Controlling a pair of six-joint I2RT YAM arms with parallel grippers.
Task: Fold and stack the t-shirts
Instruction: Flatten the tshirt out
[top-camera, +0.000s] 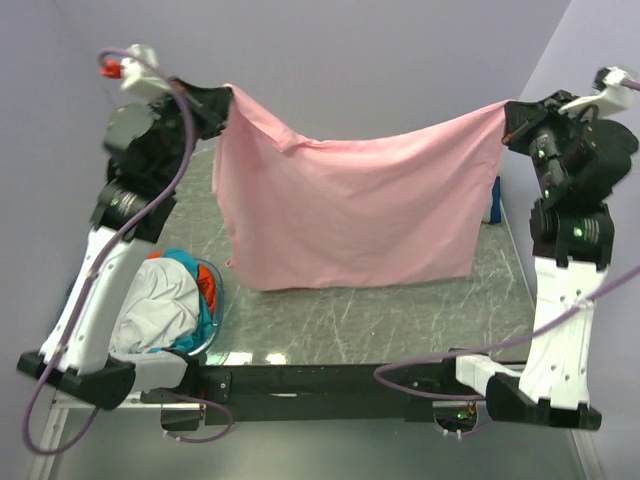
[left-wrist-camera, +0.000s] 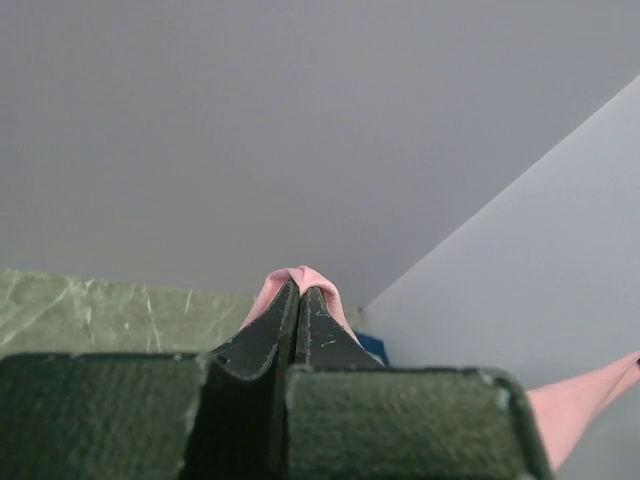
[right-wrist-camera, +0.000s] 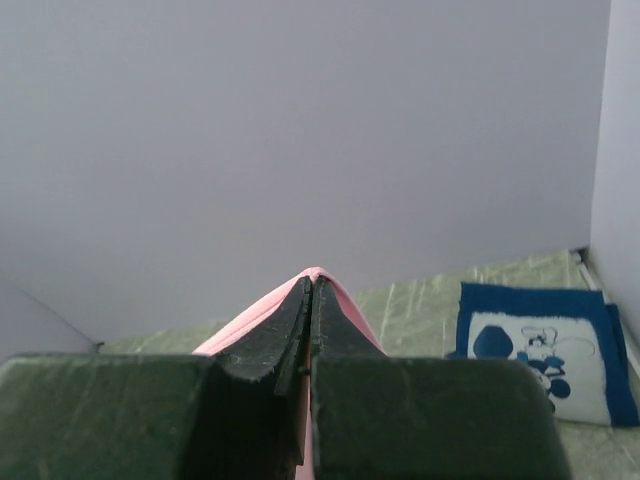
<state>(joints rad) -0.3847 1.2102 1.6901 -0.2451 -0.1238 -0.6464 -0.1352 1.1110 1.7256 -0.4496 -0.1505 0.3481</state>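
My left gripper (left-wrist-camera: 299, 293) at ten o'clock and right gripper (right-wrist-camera: 313, 285) at two each pinch a top corner of the pink shirt (top-camera: 350, 215), which hangs spread above the table (top-camera: 400, 315). It looks light and limp, sagging mid-span, so the corners are the best hold.

Soft matt cloth: pink t-shirt (top-camera: 350, 215); smooth glossy marbled surface: table (top-camera: 400, 320).

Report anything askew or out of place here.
The pink t-shirt, stretched between the left gripper and right gripper, hangs unevenly: its top edge sags and a fold droops near the left gripper. Otherwise nothing stands out.
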